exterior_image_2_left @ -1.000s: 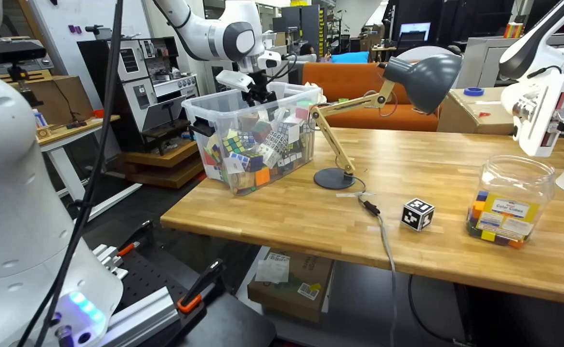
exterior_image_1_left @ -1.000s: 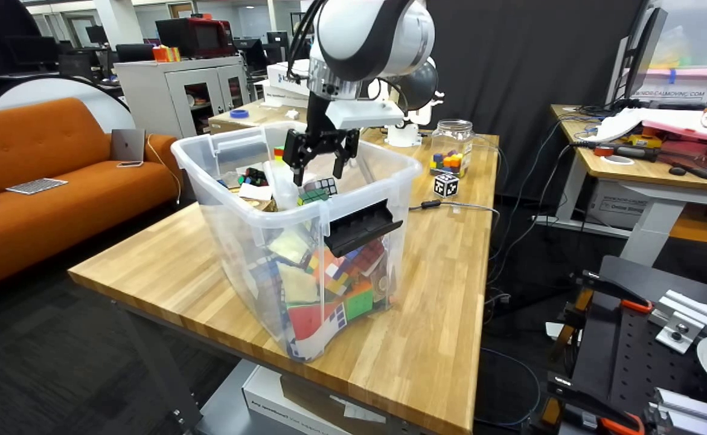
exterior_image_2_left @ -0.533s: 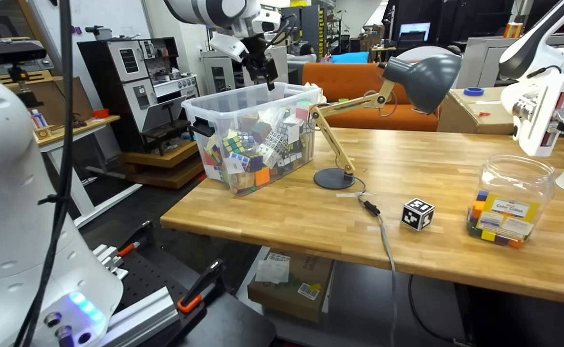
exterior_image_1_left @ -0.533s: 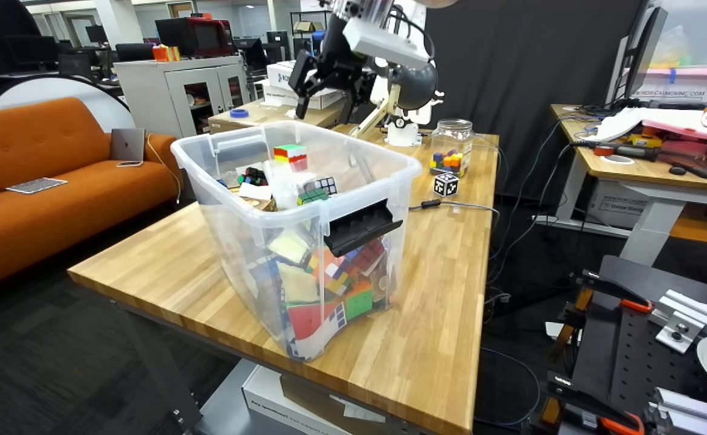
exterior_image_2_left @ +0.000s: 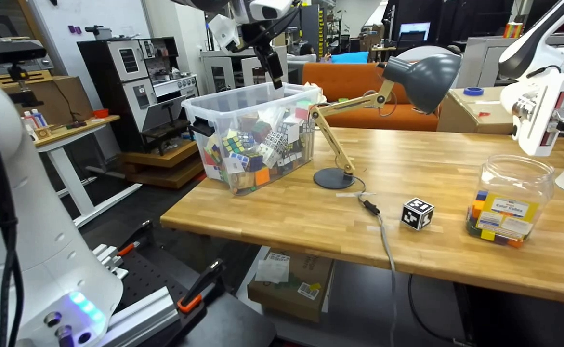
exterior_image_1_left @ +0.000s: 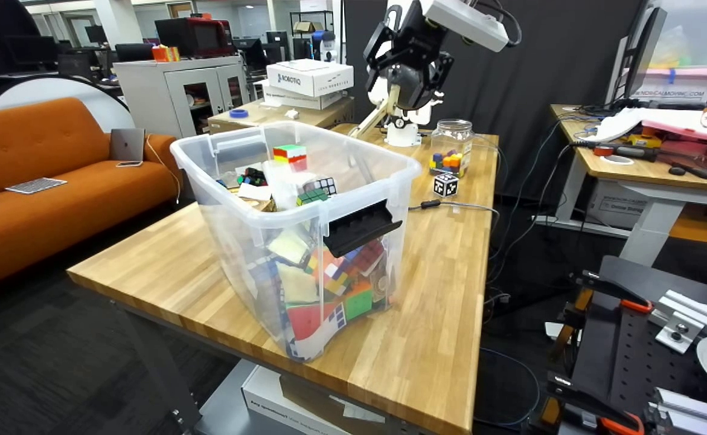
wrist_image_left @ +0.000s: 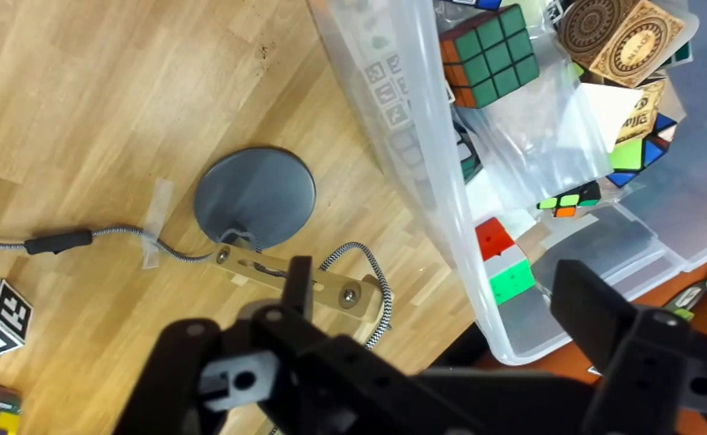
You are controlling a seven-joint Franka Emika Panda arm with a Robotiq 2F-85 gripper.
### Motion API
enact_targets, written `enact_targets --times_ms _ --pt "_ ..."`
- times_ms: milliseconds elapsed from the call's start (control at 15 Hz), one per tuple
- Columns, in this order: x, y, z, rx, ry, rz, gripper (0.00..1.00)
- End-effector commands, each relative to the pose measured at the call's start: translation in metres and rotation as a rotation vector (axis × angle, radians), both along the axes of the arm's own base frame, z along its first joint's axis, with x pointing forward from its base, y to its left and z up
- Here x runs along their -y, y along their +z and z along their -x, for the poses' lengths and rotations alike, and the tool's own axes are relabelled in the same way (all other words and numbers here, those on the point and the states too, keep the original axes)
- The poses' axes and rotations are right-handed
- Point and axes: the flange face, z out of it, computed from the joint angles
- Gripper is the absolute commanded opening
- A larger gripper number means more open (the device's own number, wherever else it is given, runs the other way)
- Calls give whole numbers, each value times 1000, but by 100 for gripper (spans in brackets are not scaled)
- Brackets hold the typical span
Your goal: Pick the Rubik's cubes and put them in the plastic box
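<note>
The clear plastic box point(exterior_image_1_left: 255, 216) stands on the table, also in view here point(exterior_image_2_left: 257, 110), and is filled with Rubik's cubes and other puzzles. In the wrist view, a green-and-orange Rubik's cube point(wrist_image_left: 498, 60) and a red, white and green cube point(wrist_image_left: 506, 266) lie inside its rim point(wrist_image_left: 450, 151). A black-and-white patterned cube point(exterior_image_2_left: 417, 214) sits on the table outside the box, also seen in the wrist view point(wrist_image_left: 3, 314). My gripper point(exterior_image_1_left: 403, 87) is open and empty, raised above the level of the box. In the wrist view, the fingers point(wrist_image_left: 438, 275) are wide apart with nothing between them.
A desk lamp with a dark shade point(exterior_image_2_left: 424, 79) and round base point(exterior_image_2_left: 334, 178) stands beside the box. Its cable point(exterior_image_2_left: 383, 236) crosses the table. A clear jar of coloured cubes point(exterior_image_2_left: 510, 202) stands farther along. A second white arm point(exterior_image_2_left: 542, 91) is near the jar.
My gripper has risen out of the box, open, and shifted right in an exterior view, tilting as it rose. The box and the cubes look the same.
</note>
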Motion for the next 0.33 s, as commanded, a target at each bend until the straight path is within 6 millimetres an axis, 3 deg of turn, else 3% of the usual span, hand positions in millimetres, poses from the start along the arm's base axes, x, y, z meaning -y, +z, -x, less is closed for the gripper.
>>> enact_targets --times_ms 0,267 --pt "-3 1 0 -1 -1 -3 100" --pt "-4 0 -1 -3 -4 -6 100"
